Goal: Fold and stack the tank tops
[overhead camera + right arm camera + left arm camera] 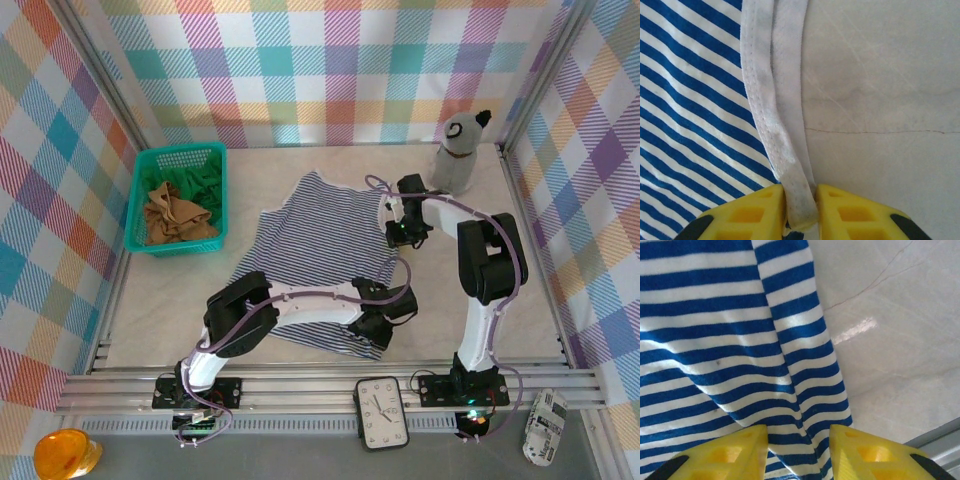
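The striped tank top [315, 250] lay spread on the tabletop [444, 310] beside the teal basket [180, 150]. Our right fingers [850, 212] pinched its white trim [775, 125], and our left fingers [725, 455] stood part-open astride a fold of it.

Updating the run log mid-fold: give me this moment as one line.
step: gripping striped tank top | left tool: jaws apart over hem | right tool: pinching white trim | tan top, green top: in basket

The striped tank top [310, 240] is soft, matt knit cloth with a stitched, slightly fuzzy white trim [780, 150]. The bench [890, 340] is pale, smooth and faintly glossy, with hairline scratches. The right pincer [801, 200] has matt yellow plastic fingers [747, 215].
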You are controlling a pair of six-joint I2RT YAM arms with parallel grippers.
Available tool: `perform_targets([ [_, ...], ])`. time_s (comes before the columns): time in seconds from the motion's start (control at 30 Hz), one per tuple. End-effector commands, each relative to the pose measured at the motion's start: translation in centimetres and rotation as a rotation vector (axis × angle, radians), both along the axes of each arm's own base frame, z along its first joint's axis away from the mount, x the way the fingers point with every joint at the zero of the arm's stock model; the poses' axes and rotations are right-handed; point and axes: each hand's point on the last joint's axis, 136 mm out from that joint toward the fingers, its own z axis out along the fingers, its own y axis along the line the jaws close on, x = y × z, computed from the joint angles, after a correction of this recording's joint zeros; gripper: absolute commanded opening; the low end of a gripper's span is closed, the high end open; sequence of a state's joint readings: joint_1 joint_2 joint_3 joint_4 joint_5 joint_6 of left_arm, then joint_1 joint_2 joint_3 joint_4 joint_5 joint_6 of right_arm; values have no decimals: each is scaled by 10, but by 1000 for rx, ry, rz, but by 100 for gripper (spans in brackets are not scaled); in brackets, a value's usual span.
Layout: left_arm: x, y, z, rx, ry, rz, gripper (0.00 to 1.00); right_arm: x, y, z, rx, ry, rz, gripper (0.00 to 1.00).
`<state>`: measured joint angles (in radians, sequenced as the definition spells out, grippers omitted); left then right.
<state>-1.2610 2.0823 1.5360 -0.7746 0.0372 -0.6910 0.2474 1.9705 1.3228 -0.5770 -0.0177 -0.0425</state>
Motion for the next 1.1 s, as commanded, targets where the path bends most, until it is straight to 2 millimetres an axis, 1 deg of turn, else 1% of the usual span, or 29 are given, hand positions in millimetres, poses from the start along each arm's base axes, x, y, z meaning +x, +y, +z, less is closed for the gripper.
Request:
perform_targets([
  [0.0, -15, 9, -6, 47, 33, -29, 23, -15, -8, -3, -5, 48, -1, 20],
  [0.1, -14, 8, 0, 48, 24, -38, 12, -13, -12, 1, -6, 35, -10, 18],
  [0.27, -12, 8, 21, 27, 5, -48, 1, -9, -21, 8, -14, 12, -22, 16],
  [0.37, -12, 5, 36, 0, -1, -56, 0, -8, -26, 12, -21, 5, -25, 15],
  [0.5, -10, 0, 57, -59, 2, -47, 1, -8, -19, 27, 26, -10, -31, 14],
  [0.6, -7, -2, 69, -102, 7, -38, 3, -7, -14, 39, 63, -21, -47, 14],
  [0.67, -5, -1, 73, -123, 14, -29, 3, -5, -10, 46, 84, -25, -54, 14],
  [0.77, -1, 11, 72, -129, 27, 2, 2, -2, -7, 52, 105, -22, -68, 14],
  [0.9, 9, 38, 71, -124, 28, 62, 2, 0, 6, 55, 138, -10, -71, 14],
  [0.97, 11, 49, 68, -122, 35, 85, 1, 2, 14, 54, 152, 4, -72, 14],
  [1.07, 12, 61, 67, -125, 48, 107, 0, 6, 22, 50, 153, 18, -74, 15],
])
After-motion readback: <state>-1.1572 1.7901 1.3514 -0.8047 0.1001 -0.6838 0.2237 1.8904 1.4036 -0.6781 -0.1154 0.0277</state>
